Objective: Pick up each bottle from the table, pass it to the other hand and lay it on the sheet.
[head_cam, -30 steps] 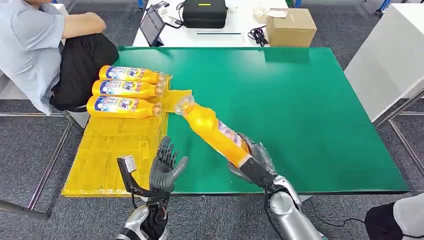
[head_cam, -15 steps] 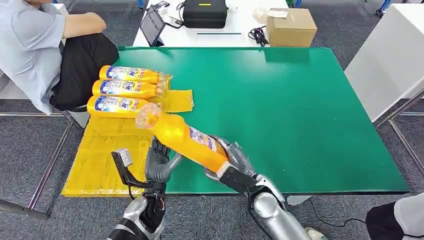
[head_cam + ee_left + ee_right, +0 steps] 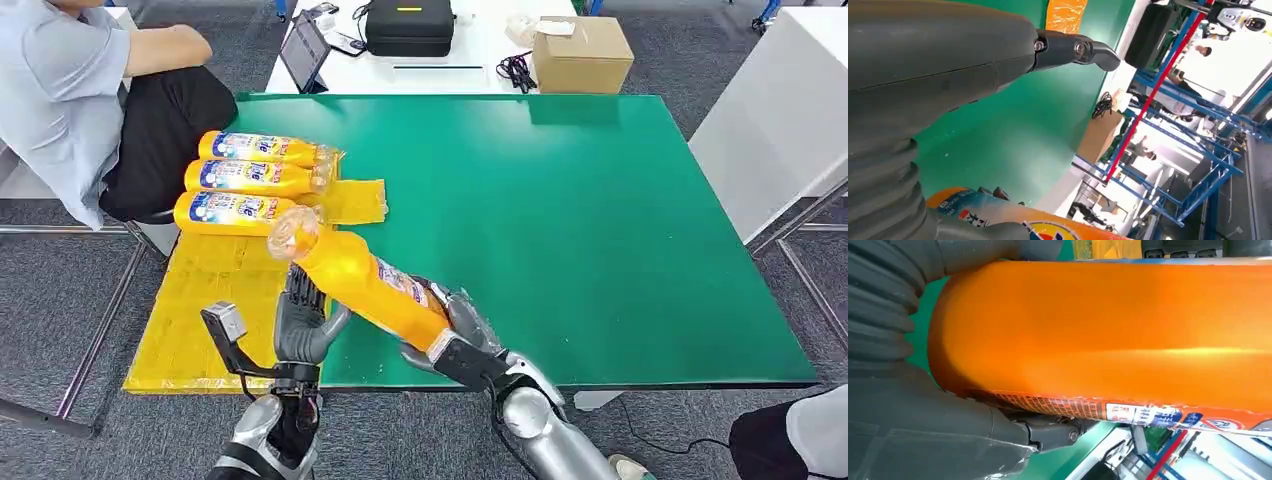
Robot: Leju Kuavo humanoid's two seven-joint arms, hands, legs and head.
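My right hand (image 3: 455, 338) grips the base of an orange bottle (image 3: 358, 278) that slants above the table's front edge, its clear cap end up and to the left. In the right wrist view the bottle's orange body (image 3: 1108, 335) lies across my right hand (image 3: 923, 435). My left hand (image 3: 301, 322) stands upright just below the bottle's cap end, fingers spread and holding nothing. In the left wrist view a fingertip (image 3: 1098, 50) reaches over the green table (image 3: 1013, 125), with the bottle's label (image 3: 1043, 230) close by. Three more bottles (image 3: 255, 179) lie side by side on the yellow sheet (image 3: 205, 310).
A person (image 3: 60, 90) sits at the table's left, beside the lying bottles. Behind the green table (image 3: 600, 230) a white table holds a tablet (image 3: 305, 50), a black case (image 3: 408, 26) and a cardboard box (image 3: 582, 56). Another white table (image 3: 780, 110) stands at the right.
My right hand has swung the bottle leftward and slightly higher, bringing its cap end over my left hand's fingertips. My left hand has shifted a little to the left, still holding nothing.
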